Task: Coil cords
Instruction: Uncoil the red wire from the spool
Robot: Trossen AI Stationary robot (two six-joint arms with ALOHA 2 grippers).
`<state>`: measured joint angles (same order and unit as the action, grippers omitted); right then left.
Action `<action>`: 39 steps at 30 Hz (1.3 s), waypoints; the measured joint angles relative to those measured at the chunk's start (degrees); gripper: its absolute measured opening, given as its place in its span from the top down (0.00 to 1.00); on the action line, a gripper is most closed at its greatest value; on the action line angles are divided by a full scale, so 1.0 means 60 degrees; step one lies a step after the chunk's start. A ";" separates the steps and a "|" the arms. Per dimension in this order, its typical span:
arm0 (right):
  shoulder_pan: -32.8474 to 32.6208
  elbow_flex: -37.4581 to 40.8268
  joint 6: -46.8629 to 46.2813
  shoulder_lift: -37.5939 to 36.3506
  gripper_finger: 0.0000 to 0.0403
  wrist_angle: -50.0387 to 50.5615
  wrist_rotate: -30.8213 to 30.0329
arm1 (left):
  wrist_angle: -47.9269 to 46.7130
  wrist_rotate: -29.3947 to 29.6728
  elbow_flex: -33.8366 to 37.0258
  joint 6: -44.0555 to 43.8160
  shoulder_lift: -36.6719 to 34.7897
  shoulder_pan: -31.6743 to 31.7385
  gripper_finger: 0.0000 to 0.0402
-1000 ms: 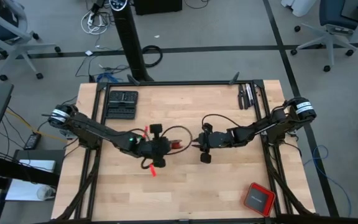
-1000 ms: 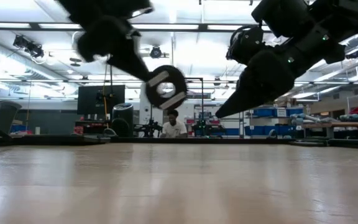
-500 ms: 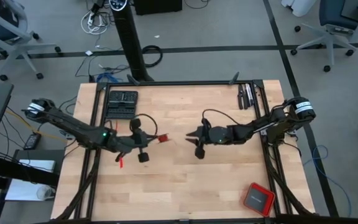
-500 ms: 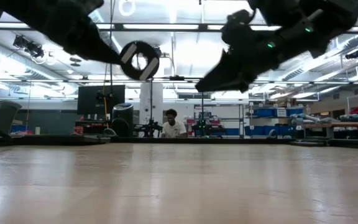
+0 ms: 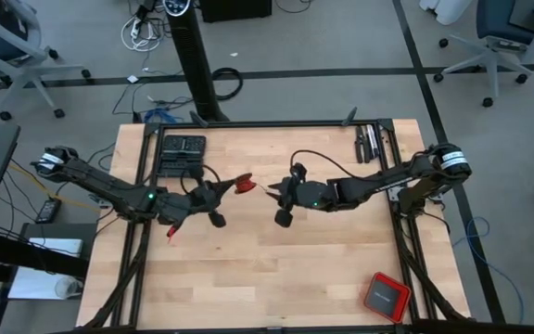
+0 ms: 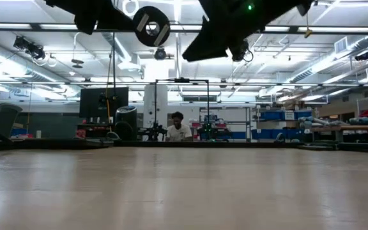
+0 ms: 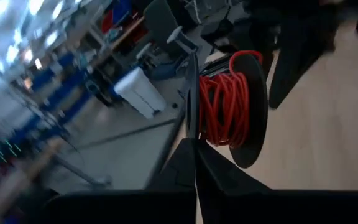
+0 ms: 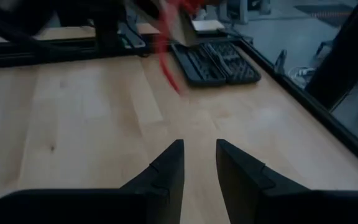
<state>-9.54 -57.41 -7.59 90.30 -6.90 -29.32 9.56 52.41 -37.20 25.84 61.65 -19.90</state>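
Arms lift over the table, spool of cord carried off by the left.

The left gripper (image 5: 228, 188) has risen and swung back toward its own side of the table (image 5: 276, 269) within the last second, its jaws shut on the edge of a dark spool (image 7: 244, 109) wound with the red cord (image 7: 224, 107); a loose red end (image 5: 171, 232) trails beneath the arm. The right gripper (image 8: 197, 163) has followed toward the middle, high above the wood, its jaws parted and holding nothing. The cord looks mostly wound, so I judge the coiling well along, the dangling end being what is left. Farther off lie a black tool case (image 5: 182, 155) and a red box (image 5: 385, 296); beyond, a person (image 6: 178, 128) sits.
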 joint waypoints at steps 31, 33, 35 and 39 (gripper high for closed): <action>-0.0752 -0.1074 0.1507 0.0073 0.69 0.0800 -0.1634 | 0.0034 0.0082 -0.0028 0.0911 0.0047 -0.0007 1.00; -0.0690 -0.1070 0.1556 0.0080 0.70 0.0748 -0.1607 | 0.0100 0.0082 -0.0028 0.0909 0.0047 -0.0007 1.00; -0.0630 -0.1070 0.1563 0.0080 0.70 0.0621 -0.1564 | 0.0186 0.0081 -0.0028 0.0909 0.0047 -0.0007 1.00; -0.0503 -0.1070 0.1628 0.0084 0.70 0.0389 -0.1211 | 0.0310 0.0079 -0.0028 0.0901 0.0047 -0.0007 1.00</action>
<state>-12.56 -63.83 2.18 90.80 -4.57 -36.59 11.42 52.88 -37.36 31.25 61.93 -19.94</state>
